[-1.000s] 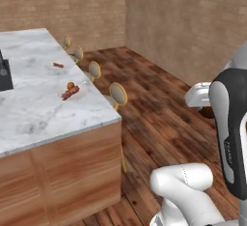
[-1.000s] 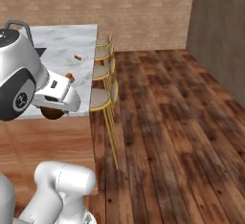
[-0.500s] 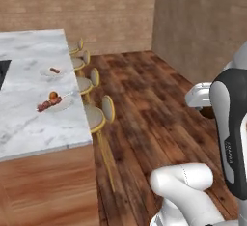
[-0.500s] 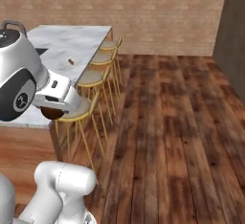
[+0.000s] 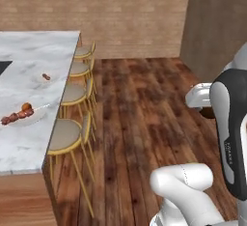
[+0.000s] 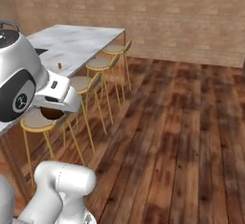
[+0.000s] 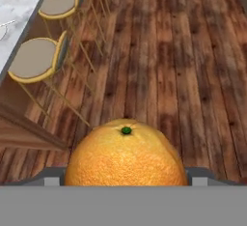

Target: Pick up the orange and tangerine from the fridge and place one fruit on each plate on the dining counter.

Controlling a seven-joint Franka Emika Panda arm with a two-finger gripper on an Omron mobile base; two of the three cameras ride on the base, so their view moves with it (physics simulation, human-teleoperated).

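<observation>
- One orange (image 7: 126, 155) sits right at the gripper in hand view, big & close, green stem dot up; gripper grasping it, held above the wood floor (image 7: 164, 61).
- Marble tabletop (image 5: 34, 56) is the landmark: four stools (image 5: 67, 135) w/ yellow frames line its edge on the floor side.
- On tabletop: a skewer of meat (image 5: 17, 116) near the front, small brown bit (image 5: 46, 77) further back.
- Brick wall (image 5: 120, 12) beyond tabletop's far end.

home kitchen/dining area | marble dining counter (image 5: 34, 56) w/ row of gold-framed bar stools (image 5: 67, 135) along its edge | wood plank floor (image 5: 140, 109) beside stools | brick wall (image 5: 96, 7) behind counter
</observation>
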